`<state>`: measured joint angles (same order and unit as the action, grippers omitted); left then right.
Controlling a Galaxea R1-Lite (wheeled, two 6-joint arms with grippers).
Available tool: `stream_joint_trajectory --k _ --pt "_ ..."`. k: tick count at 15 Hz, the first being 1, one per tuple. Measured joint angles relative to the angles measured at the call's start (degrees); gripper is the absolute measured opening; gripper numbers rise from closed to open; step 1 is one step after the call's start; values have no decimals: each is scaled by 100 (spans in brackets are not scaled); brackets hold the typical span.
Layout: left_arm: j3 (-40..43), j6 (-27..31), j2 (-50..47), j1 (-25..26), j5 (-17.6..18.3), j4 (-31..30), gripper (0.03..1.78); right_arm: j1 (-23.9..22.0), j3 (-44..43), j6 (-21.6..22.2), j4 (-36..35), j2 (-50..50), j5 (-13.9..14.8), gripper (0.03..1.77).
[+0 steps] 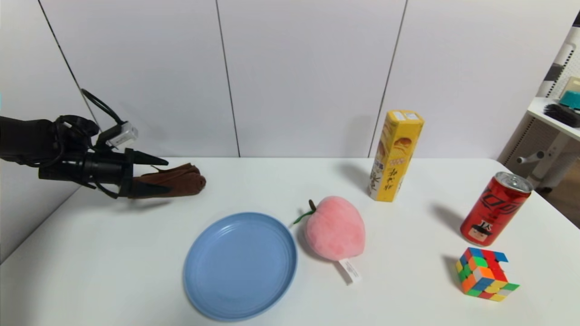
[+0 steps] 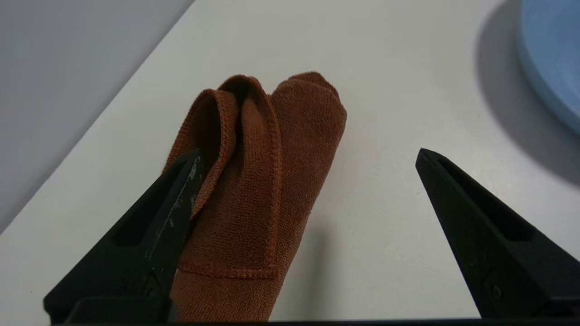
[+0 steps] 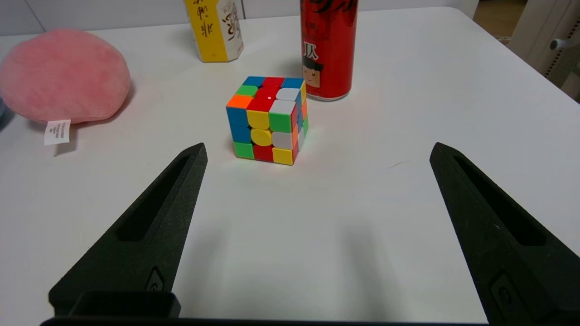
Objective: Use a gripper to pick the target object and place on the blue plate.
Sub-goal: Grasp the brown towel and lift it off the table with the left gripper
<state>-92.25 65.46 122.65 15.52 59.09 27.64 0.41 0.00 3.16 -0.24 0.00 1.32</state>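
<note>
The brown towel, folded into a long roll, lies on the white tabletop at its far left, well apart from the blue plate, which sits nearer us and toward the centre. We read the towel's long axis as running roughly in line with the left claw, so the roll points away from the wrist. In the left wrist view the towel lies off-centre in the open span of the left claw: one finger touches or overlaps the roll's edge, while the other finger stands well clear over bare tabletop. The claw is spread wide and grips nothing yet. We judge that the coming move turns on this offset: the claw should shift sideways so that the roll sits midway before closing across its short axis.

The left arm is plainly the nearer one. The right claw, fingers apart and empty, hangs over the tabletop before a colour puzzle cube, with a red can, a yellow carton and a pink plush peach beyond.
</note>
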Motion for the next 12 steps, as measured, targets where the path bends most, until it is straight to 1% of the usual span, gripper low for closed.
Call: stream_joint_trajectory --k 1,3,6,12 --pt "-1 140 100 0 -18 6 169 0 0 -2 0 0 0 170" --pt "-94 182 255 2 -63 -24 169 0 0 0 0 0 0 170" --pt "-338 160 445 2 -140 -27 169 -1 0 -2 2 0 0 170" --pt "-445 135 756 2 -146 -41 169 0 0 -2 2 0 0 170"
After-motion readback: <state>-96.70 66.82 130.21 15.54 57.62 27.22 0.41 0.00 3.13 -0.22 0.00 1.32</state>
